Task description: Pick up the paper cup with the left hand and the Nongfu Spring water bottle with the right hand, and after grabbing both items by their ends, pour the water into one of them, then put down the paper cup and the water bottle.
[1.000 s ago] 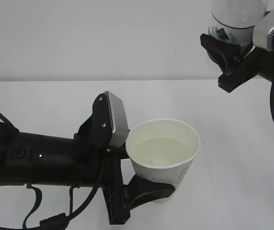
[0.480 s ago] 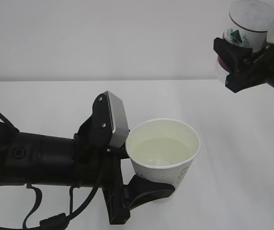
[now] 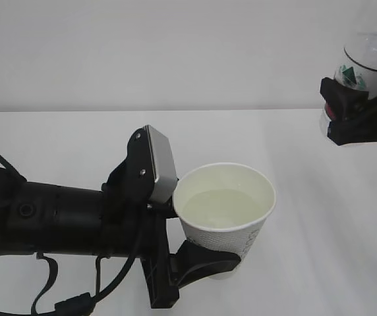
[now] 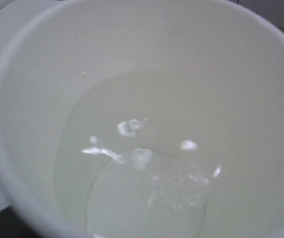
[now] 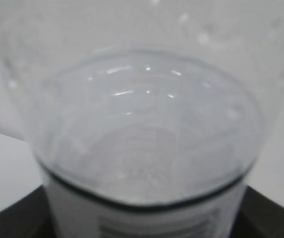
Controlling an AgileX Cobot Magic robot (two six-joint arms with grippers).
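Left hand: black fingers clamped around the lower wall of the paper cup, held upright above the white table.
Water: pools clear in the cup's cream bottom.
Right hand: at the far right edge, jaws gripping the Nongfu Spring water bottle across its label.
Bottle: raised, well apart from the cup.
Surroundings: plain white wall behind; nothing between cup and bottle.

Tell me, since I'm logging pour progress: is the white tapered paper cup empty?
No, the white tapered paper cup holds clear water, its surface glinting inside in the left wrist view.
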